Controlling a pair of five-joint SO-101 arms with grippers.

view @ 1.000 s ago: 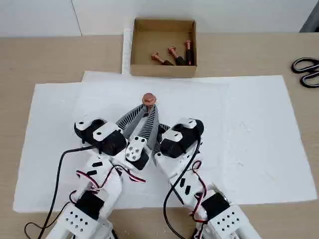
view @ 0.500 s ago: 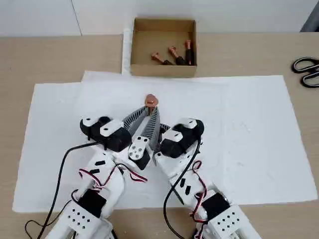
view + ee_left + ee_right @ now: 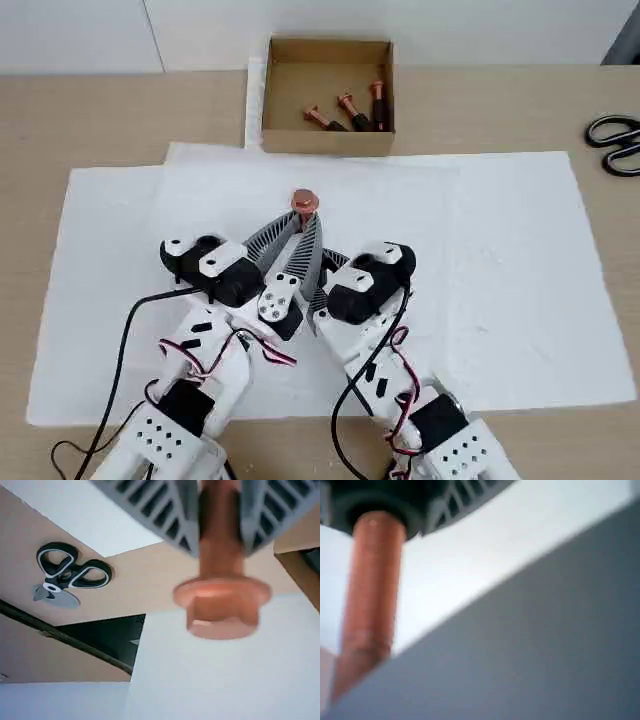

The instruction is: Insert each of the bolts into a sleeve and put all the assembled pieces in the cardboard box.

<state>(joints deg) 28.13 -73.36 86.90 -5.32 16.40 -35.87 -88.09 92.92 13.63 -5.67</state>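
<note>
A copper bolt [image 3: 304, 203] is held above the white sheet [image 3: 500, 250] at the middle of the table, its flanged head pointing toward the cardboard box [image 3: 328, 142]. My left gripper [image 3: 298, 224] is shut on the bolt's shaft [image 3: 220, 545], with the head [image 3: 221, 605] sticking out past the grey ribbed fingers [image 3: 150, 510]. My right gripper [image 3: 314, 242] sits right beside the left one, against the same piece. In the right wrist view the copper shaft [image 3: 370, 590] comes out of a black sleeve [image 3: 350, 505]. Three assembled pieces [image 3: 347, 112] lie in the box.
Black-handled scissors [image 3: 615, 143] lie on the bare wood at the far right, also seen as scissors [image 3: 70, 572] in the left wrist view. The white sheet covers most of the table in front of the box. Both arm bases stand at the near edge.
The left arm shifted slightly right with the bolt, then held. The right arm's wrist drew back a little toward the near edge in the last half second.
</note>
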